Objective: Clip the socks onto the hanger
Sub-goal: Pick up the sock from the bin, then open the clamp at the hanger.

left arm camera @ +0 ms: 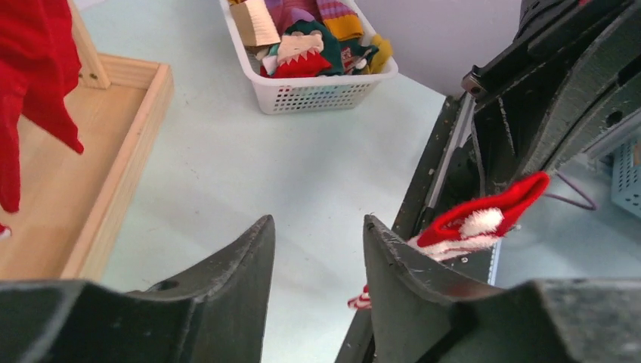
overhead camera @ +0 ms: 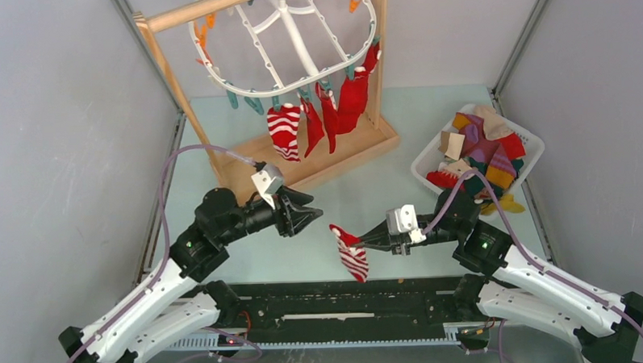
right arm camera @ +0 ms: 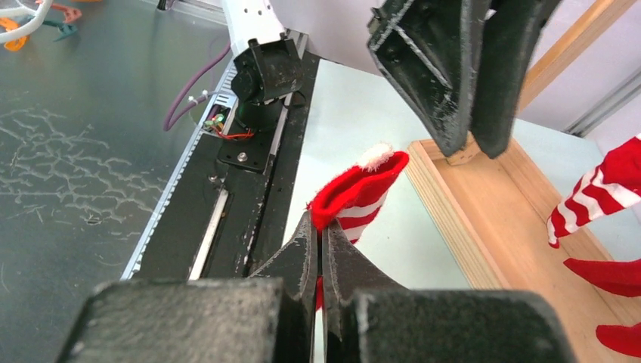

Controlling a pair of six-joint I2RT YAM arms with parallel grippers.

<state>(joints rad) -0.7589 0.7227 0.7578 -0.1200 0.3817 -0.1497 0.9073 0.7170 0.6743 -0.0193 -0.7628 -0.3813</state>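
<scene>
The hanger over the far edge of the table carried socks, the basket at its right edge held a mixed heap, and by the near edge my right gripper pinched the striped sock, my left gripper spread empty, bound next, I judged, for a free clip.

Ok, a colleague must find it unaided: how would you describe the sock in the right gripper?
Start at the table's near edge, in the middle. The right gripper is shut on a striped sock dangling there. Its striped twin hangs clipped to the hanger; this one hangs from the gripper alone.
</scene>
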